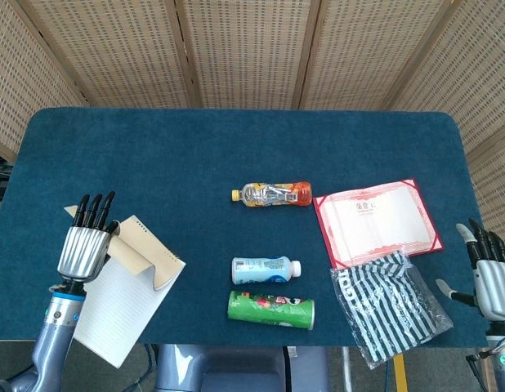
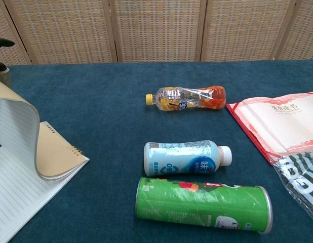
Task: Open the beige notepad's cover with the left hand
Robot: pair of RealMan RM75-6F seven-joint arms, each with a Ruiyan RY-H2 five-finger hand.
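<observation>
Now | left hand (image 1: 87, 245) raised, fingers (image 1: 96, 210) holding beige notepad (image 1: 126, 290) cover | right hand (image 1: 491, 278) empty, fingers apart

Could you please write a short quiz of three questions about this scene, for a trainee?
1. True or false: the beige notepad lies fully closed on the table.
2. Which item lies nearest to the green snack can?
A. orange drink bottle
B. white and blue bottle
C. red certificate folder
3. Fill in: the left hand holds the notepad's ____ lifted, and lined pages show under it.

Key:
1. False: its cover is curled up and back.
2. B
3. cover
</observation>
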